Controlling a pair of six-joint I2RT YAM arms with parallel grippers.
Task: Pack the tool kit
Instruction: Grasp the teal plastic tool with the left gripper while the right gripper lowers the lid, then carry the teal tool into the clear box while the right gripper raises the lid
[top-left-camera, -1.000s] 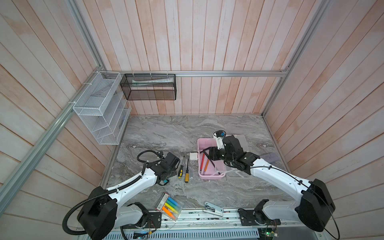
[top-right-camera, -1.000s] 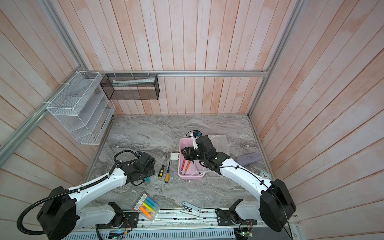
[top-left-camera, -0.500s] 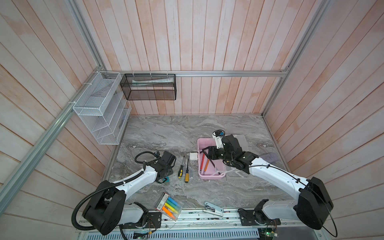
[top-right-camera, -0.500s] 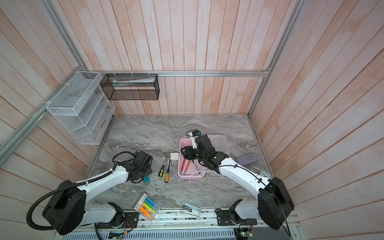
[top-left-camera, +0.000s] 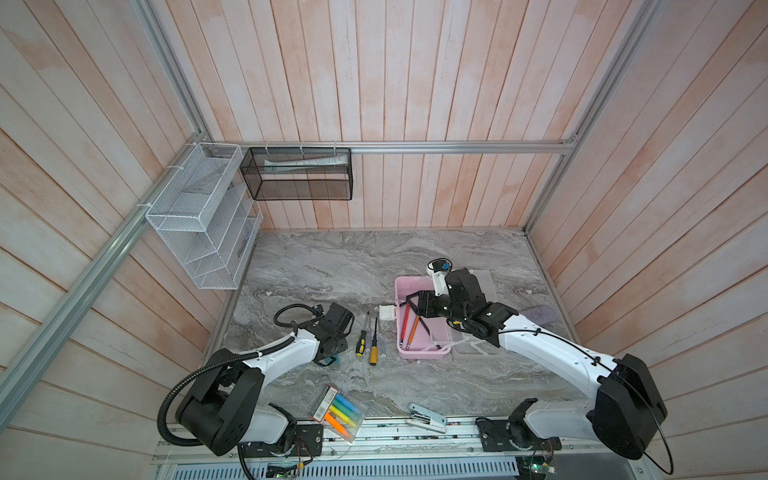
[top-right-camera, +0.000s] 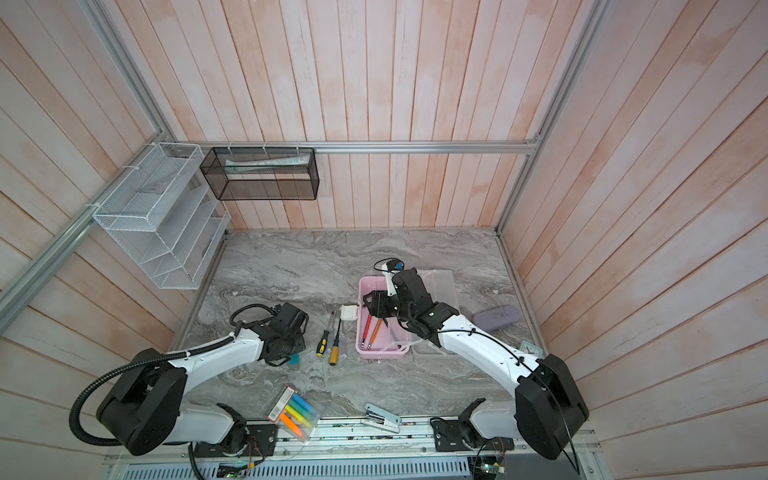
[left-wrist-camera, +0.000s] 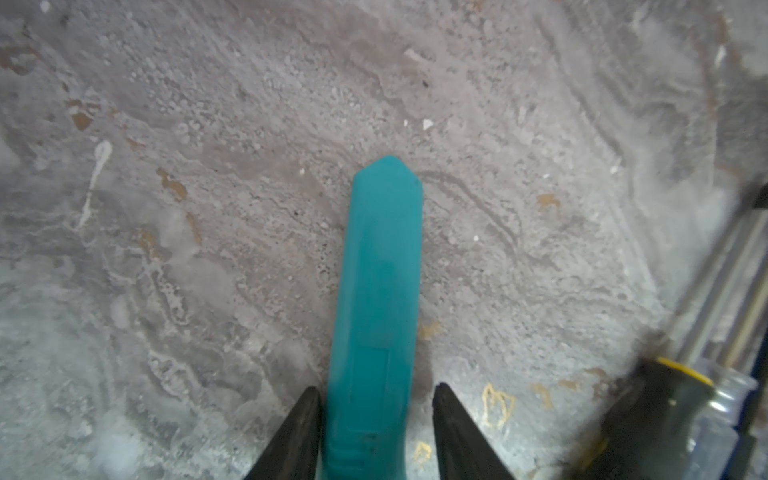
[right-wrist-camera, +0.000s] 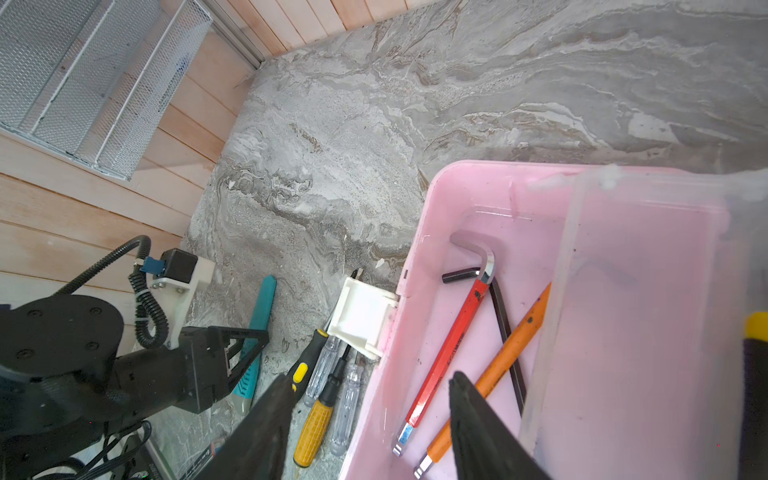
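Note:
The pink tool kit box (top-left-camera: 419, 354) lies open on the marble table, its white latch (top-left-camera: 386, 311) pointing left. Red (right-wrist-camera: 449, 349), orange (right-wrist-camera: 498, 365) and black (right-wrist-camera: 505, 332) hex keys lie inside. My right gripper (right-wrist-camera: 372, 376) hangs open over the box's left wall, one finger outside and one inside, and shows in a top view too (top-left-camera: 415, 301). Left of the box lie several screwdrivers (top-left-camera: 368, 345). My left gripper (left-wrist-camera: 376, 386) straddles a teal utility knife (left-wrist-camera: 380, 270) lying flat on the table. One finger sits against the knife and the other stands a little off it.
A clear pack of highlighters (top-left-camera: 338, 411) and a white stapler (top-left-camera: 428, 417) lie near the table's front edge. A grey-purple case (top-left-camera: 540, 313) rests right of the box. A white wire rack (top-left-camera: 199, 216) and a black mesh basket (top-left-camera: 297, 174) hang on the walls.
My left gripper's jaws have narrowed around the teal knife and the left arm has drawn back a little. The right arm has hardly moved.

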